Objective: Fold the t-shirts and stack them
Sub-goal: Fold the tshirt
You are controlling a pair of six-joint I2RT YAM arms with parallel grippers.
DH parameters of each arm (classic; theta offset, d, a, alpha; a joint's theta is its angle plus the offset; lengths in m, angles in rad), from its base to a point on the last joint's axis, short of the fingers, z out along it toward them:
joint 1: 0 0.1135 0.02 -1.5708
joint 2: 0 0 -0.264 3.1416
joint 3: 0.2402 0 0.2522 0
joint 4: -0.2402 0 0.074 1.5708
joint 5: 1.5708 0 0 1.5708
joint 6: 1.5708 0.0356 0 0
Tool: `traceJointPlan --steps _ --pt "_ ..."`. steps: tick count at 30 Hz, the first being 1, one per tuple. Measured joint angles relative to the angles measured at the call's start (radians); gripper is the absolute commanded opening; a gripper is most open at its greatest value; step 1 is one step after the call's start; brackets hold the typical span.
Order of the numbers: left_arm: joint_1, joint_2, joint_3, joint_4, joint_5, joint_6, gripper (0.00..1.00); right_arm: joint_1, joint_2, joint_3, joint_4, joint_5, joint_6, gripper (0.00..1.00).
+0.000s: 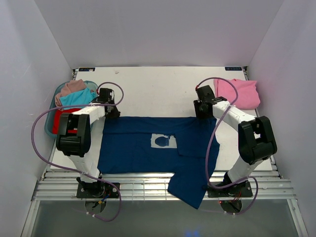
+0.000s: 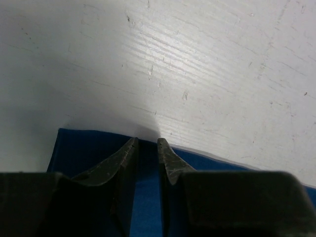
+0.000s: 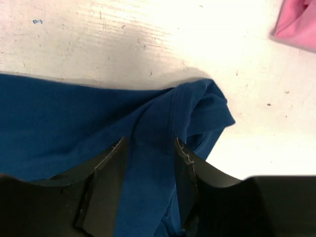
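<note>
The navy t-shirt [image 1: 138, 148] lies spread on the white table [image 1: 158, 89], its pale print [image 1: 163, 141] facing up. One part is folded over at the right, and a flap hangs past the near edge. My left gripper [image 1: 111, 109] [image 2: 147, 140] is low over the shirt's far left corner [image 2: 89, 148]. Its fingers are slightly apart, and flat cloth shows between them. My right gripper [image 1: 201, 109] [image 3: 149, 140] is open over the bunched far right corner [image 3: 197, 108]. A folded pink t-shirt [image 1: 238, 93] [image 3: 298, 22] lies at the far right.
A teal basket [image 1: 51, 121] at the far left holds a dusty-pink tee [image 1: 71, 87], a teal tee [image 1: 80, 97] and a red one [image 1: 61, 118]. White walls close in the table on three sides. Purple cables loop from both arms.
</note>
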Motion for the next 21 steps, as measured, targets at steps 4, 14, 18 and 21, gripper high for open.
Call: traceJointPlan --steps 4,14,18,21 --pt "-0.003 0.010 0.002 -0.003 -0.017 0.000 0.32 -0.020 0.031 0.021 0.030 -0.012 -0.035 0.50" --pt "-0.009 -0.050 0.000 -0.005 -0.066 0.000 0.33 -0.127 0.031 0.020 0.060 -0.044 -0.060 0.51" --pt "-0.010 -0.097 0.000 -0.006 -0.073 0.000 0.33 -0.133 0.031 0.018 0.061 -0.082 -0.060 0.47" --pt "-0.011 -0.117 0.000 -0.008 -0.074 0.000 0.33 -0.133 0.031 0.003 0.066 -0.117 -0.059 0.43"
